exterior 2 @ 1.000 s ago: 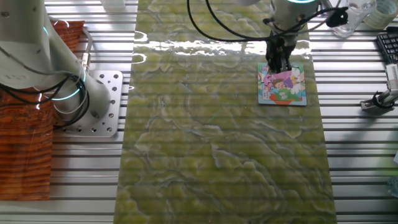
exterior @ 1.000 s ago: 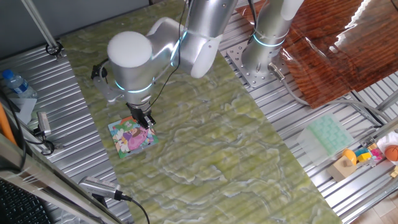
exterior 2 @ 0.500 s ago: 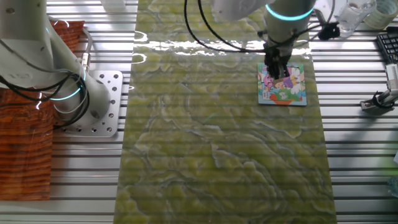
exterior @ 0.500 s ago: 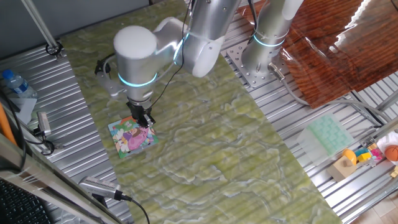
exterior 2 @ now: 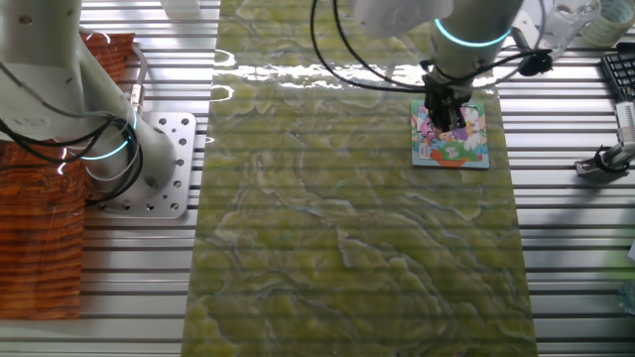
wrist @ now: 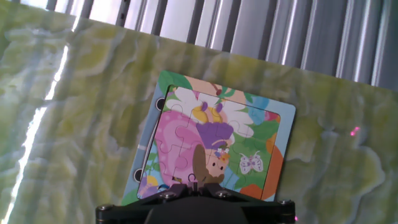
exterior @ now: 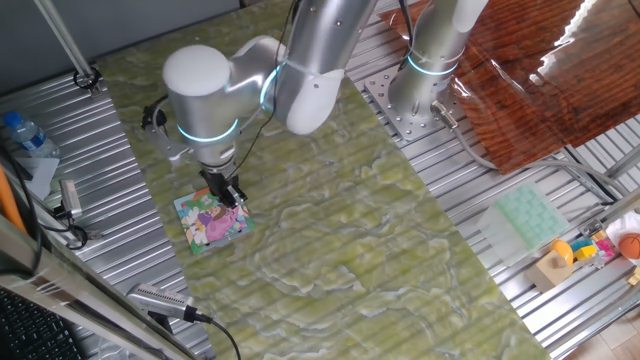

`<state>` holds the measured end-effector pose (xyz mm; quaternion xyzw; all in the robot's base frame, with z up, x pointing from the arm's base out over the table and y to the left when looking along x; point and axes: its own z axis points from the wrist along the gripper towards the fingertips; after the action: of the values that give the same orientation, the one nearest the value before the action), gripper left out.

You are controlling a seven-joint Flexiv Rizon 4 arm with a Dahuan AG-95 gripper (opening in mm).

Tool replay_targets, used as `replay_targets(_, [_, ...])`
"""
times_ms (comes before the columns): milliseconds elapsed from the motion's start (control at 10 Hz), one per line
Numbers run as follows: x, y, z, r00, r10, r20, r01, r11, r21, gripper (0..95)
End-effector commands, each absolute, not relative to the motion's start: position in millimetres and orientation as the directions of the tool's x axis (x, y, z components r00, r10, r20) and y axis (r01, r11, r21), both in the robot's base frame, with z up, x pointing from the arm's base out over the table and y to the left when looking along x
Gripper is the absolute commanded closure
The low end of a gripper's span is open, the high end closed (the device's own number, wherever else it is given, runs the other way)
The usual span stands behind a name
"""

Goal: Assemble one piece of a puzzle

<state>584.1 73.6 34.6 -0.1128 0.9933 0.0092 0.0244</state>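
Puzzle (exterior: 212, 220) sits flat on the green marbled mat (exterior: 340, 230), close to that mat's edge beside the ribbed metal bench (exterior: 110, 250), and I see it again in the other fixed view (exterior 2: 451, 136) and the hand view (wrist: 211, 146). From largest down: I have the arm (exterior: 300, 60) reaching from its base across the mat, its wrist bent so the hand points straight down over the board. The gripper (exterior: 228, 192) hangs at the board's edge nearest the arm, fingertips just above or touching the picture (exterior 2: 444, 111); I cannot tell which. Its jaws look close together, but I cannot tell whether they hold anything. The piece itself I cannot pick out.
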Motion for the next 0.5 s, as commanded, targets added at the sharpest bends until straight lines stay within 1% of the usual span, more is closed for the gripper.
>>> replay_targets(100, [581.4, 72.3, 32.1, -0.974, -0.219, -0.056, -0.221, 0.975, 0.016, 95.0])
replay_targets(500, [576.4, 70.8, 28.4, -0.977, -0.203, -0.063, -0.206, 0.977, 0.045, 95.0])
